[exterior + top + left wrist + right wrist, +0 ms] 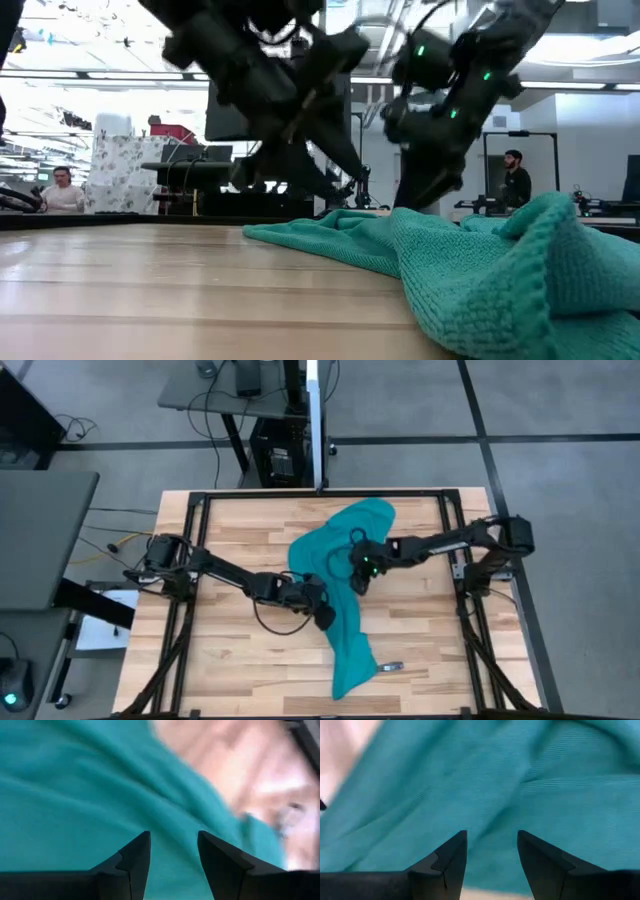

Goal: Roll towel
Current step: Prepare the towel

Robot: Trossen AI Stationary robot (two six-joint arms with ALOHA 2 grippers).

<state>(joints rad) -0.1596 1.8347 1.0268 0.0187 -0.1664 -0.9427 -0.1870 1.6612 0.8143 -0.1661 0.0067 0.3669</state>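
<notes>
Towel (pixel 345 575): crumpled, unrolled on my tabletop (pixel 230 660)
Left gripper (pixel 173 851): fingers apart over cloth, holding nothing
Right gripper (pixel 491 849): same, hovering over towel

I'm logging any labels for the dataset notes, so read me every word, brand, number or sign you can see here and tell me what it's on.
No readable text in any view.
The towel is plain teal, with no tag or print showing.
The table is bare wood, unmarked.
The small dark object by the towel's near end: too small to tell whether it carries writing.
Background room gear in the low view: too blurred to read.
</notes>
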